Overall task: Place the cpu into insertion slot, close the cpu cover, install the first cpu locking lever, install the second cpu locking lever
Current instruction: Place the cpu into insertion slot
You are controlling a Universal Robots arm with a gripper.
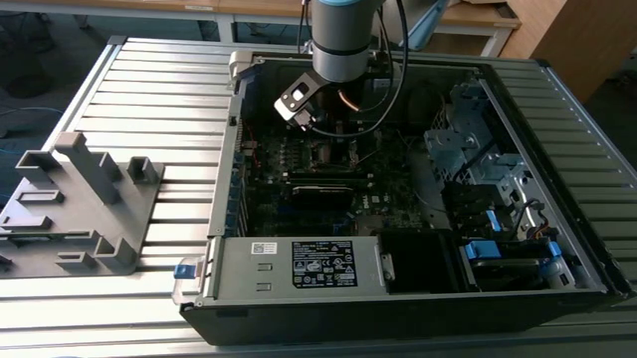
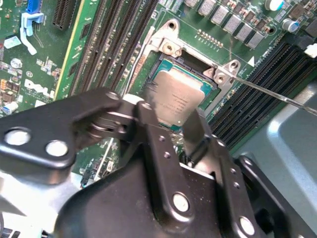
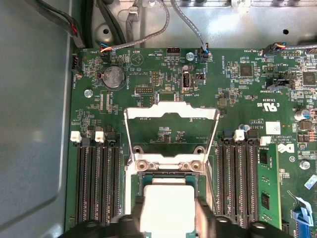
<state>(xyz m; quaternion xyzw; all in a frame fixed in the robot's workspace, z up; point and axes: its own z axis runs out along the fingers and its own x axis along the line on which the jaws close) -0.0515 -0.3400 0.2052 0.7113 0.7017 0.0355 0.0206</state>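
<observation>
cpu (image 2: 176, 101) is released between the open fingers (image 2: 148, 129) | lying flat in the insertion slot (image 2: 190, 62), seating not resolvable, upper middle of the exterior view | cpu cover (image 3: 171, 110) is seen swung open just beyond the slot

A silvery metal table (image 1: 149, 82) with long ribbed slats running across its top fills the exterior view. An open black and grey computer case (image 1: 298, 306) lies flat on it, taking up the middle and the exterior view's right. Just beside the case, at the exterior view's left, a grey plastic fixture (image 1: 80, 209) with upright posts stands on the slats.
</observation>
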